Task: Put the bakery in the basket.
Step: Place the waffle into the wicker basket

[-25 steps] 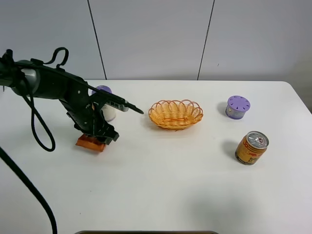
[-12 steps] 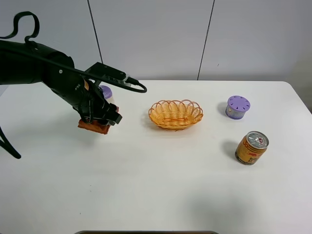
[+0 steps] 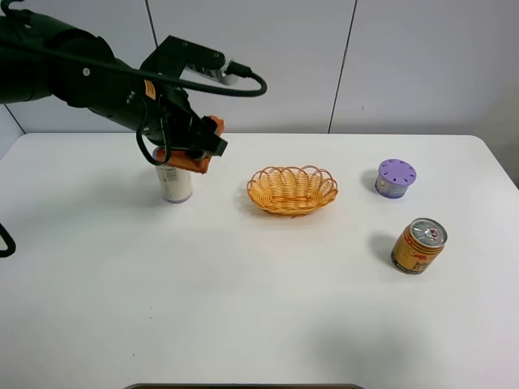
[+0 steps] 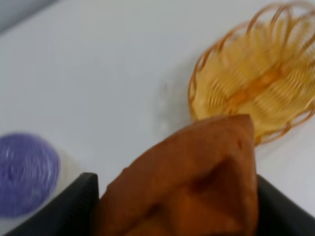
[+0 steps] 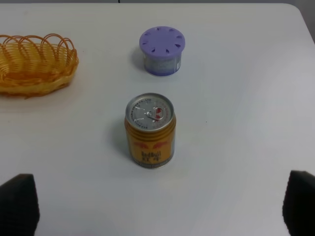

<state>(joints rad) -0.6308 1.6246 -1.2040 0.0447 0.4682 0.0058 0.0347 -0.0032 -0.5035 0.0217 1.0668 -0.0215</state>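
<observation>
My left gripper is shut on the orange-brown waffle wedge and holds it in the air above the table, left of the wicker basket. In the left wrist view the waffle fills the foreground between the dark fingers, with the basket beyond it. The basket holds nothing. My right gripper shows only as two dark fingertips far apart, open and empty, and is out of the exterior view.
A white bottle with a purple cap stands just under the left gripper; the cap shows in the left wrist view. A purple-lidded small jar and a gold drink can stand on the right of the white table.
The left gripper lifted the waffle off the table and carried it up and to the right, toward the basket. The white bottle it hid is now in view.
</observation>
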